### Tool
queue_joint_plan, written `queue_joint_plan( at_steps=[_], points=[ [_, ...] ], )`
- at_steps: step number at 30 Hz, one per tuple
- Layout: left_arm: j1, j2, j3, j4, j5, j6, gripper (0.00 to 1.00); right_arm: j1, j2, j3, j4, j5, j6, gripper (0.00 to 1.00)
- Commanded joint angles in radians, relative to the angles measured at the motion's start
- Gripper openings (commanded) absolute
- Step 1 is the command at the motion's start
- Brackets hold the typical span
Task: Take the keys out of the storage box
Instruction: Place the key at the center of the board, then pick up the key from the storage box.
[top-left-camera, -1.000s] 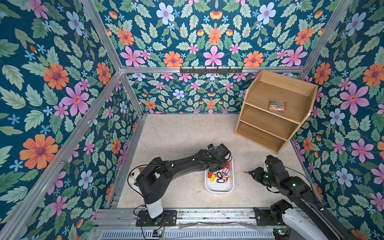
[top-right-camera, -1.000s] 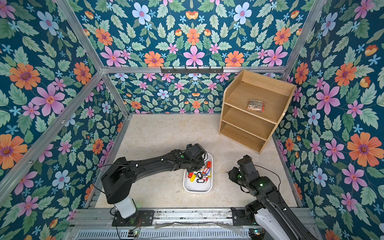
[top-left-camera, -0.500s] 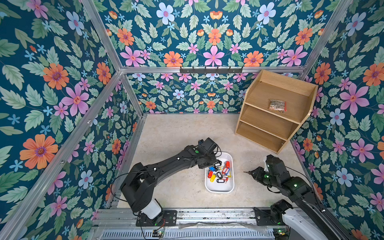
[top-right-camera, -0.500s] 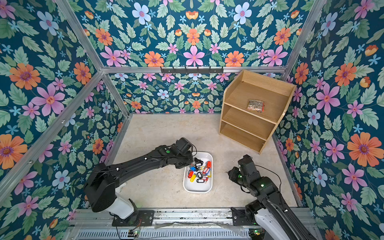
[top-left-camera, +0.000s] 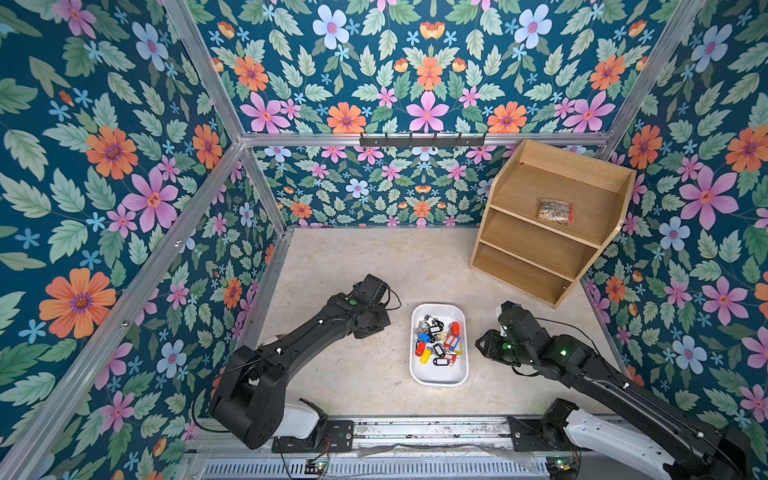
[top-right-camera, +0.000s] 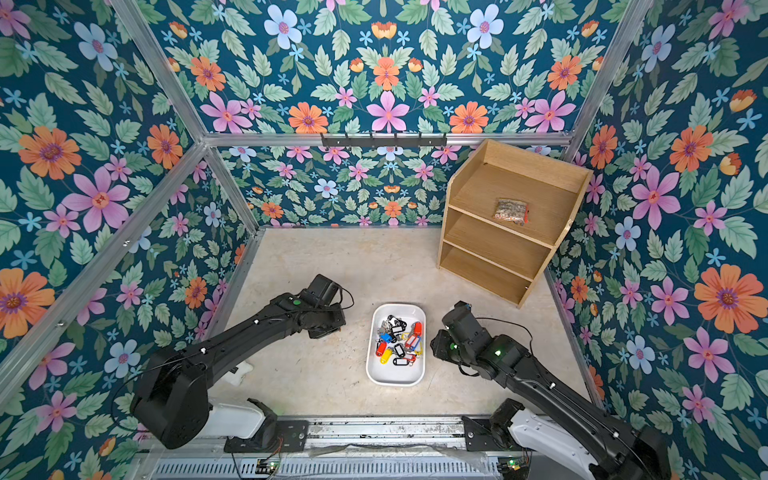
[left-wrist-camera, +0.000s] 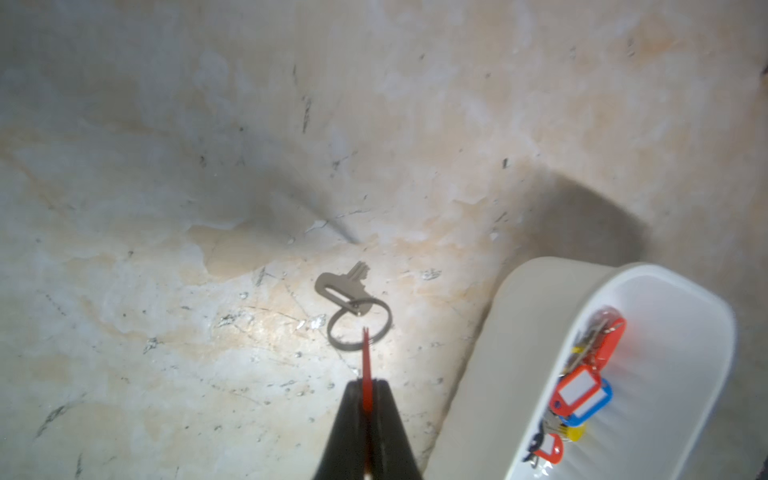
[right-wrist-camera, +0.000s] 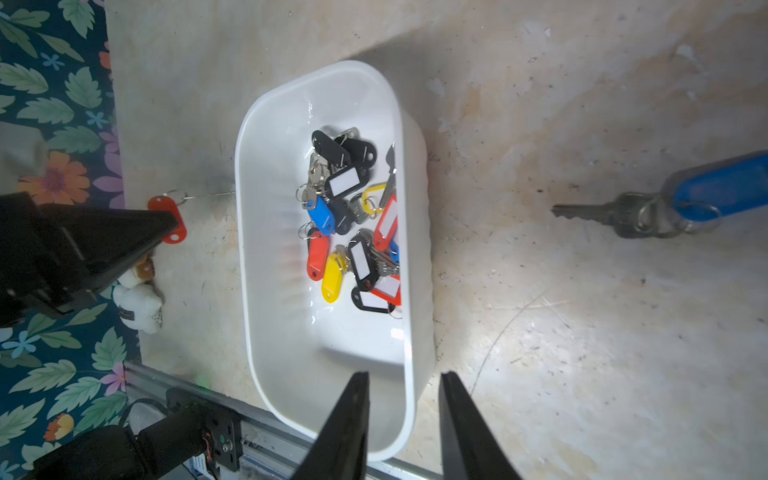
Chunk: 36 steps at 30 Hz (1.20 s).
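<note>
One white box (top-left-camera: 438, 379) sits on the bench (top-left-camera: 353, 257) between the two arms, and most of the keys (top-left-camera: 436, 338) lie heaped inside it. In the right wrist view about thirteen tags show in the heap: roughly five black, three red, two blue, two yellow and one dark one. They overlap, so the count is not exact.

Two keys are outside the box. The left gripper (left-wrist-camera: 368, 384) is clamped on the red-tag key (left-wrist-camera: 365, 365), pinching the tag edge-on, with one ring and one metal key hanging below it. This key is over bare bench just beside the box's long wall. I cannot tell whether its tip touches the bench. The blue-tag key (right-wrist-camera: 623, 216) lies flat on the bench on the box's other side, apart from it and with nothing holding it.

The right gripper (right-wrist-camera: 405, 378) holds nothing, and its two fingers (right-wrist-camera: 353, 415) stand apart. The box rim shows between them in the wrist view, but I cannot tell whether they touch it.

One wooden shelf unit (top-left-camera: 548, 232) with three shelves stands at the far right, and one clear bag (top-left-camera: 555, 211) lies on its top shelf. One small white plush toy (right-wrist-camera: 137, 291) lies by the left wall.
</note>
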Motion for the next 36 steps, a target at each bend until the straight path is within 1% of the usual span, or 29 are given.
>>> queue_joint_plan(
  at_steps=[1, 7, 8, 13, 16, 17, 19, 22, 24, 29, 36],
  points=[
    [0.021, 0.012, -0.043, 0.072, 0.032, 0.039, 0.0, 0.032, 0.066, 0.029, 0.071, 0.029, 0.008, 0.33],
    [0.041, 0.054, -0.058, 0.11, 0.039, 0.064, 0.0, 0.074, 0.212, 0.078, 0.126, 0.011, -0.011, 0.34],
    [0.044, 0.058, -0.057, 0.113, 0.037, 0.07, 0.03, 0.076, 0.238, 0.085, 0.135, 0.004, -0.016, 0.36],
    [0.046, 0.036, -0.058, 0.124, 0.028, 0.083, 0.33, 0.081, 0.346, 0.111, 0.181, -0.035, -0.044, 0.38],
    [0.048, 0.014, -0.06, 0.119, 0.016, 0.09, 0.56, 0.085, 0.417, 0.138, 0.2, -0.056, -0.062, 0.39],
    [0.049, 0.006, -0.061, 0.118, 0.011, 0.091, 0.62, 0.09, 0.441, 0.152, 0.205, -0.061, -0.069, 0.39],
    [0.051, -0.009, -0.066, 0.112, 0.006, 0.093, 0.71, 0.104, 0.495, 0.182, 0.207, -0.064, -0.081, 0.4],
    [0.053, -0.04, -0.073, 0.108, -0.005, 0.098, 0.8, 0.129, 0.572, 0.23, 0.205, -0.068, -0.096, 0.4],
    [0.053, -0.065, -0.077, 0.104, -0.014, 0.104, 0.82, 0.146, 0.621, 0.258, 0.206, -0.074, -0.105, 0.39],
    [0.054, -0.106, -0.08, 0.082, -0.031, 0.116, 0.81, 0.171, 0.701, 0.296, 0.209, -0.078, -0.112, 0.38],
    [0.054, -0.126, -0.106, 0.081, -0.023, 0.112, 0.79, 0.171, 0.715, 0.297, 0.201, -0.065, -0.116, 0.38]
  ],
)
